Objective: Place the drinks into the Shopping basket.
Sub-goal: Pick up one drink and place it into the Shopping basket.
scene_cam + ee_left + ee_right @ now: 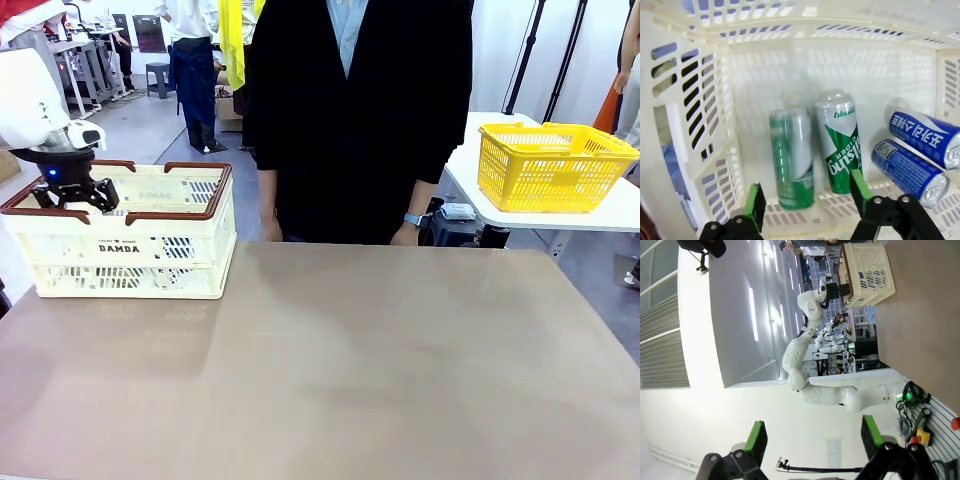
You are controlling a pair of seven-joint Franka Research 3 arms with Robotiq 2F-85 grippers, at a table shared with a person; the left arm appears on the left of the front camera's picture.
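The cream Shopping basket [170, 250] with a brown rim and "DAMDA" print stands at the table's far left. My left gripper [75, 205] hangs just inside its open top. In the left wrist view the gripper [807, 200] is open with nothing between its green pads. Below it, on the floor of the basket [790, 70], lie two green cans [792, 155] [840, 145] side by side. Two blue cans [925, 137] [907, 170] lie to their right. My right gripper [812, 437] is open and holds nothing; it points away from the table.
A person in a dark jacket [360, 110] stands at the far edge, arms hanging down. A yellow mesh basket [550, 165] sits on a separate white table at the back right. The brown tabletop [380, 360] stretches bare in front of me.
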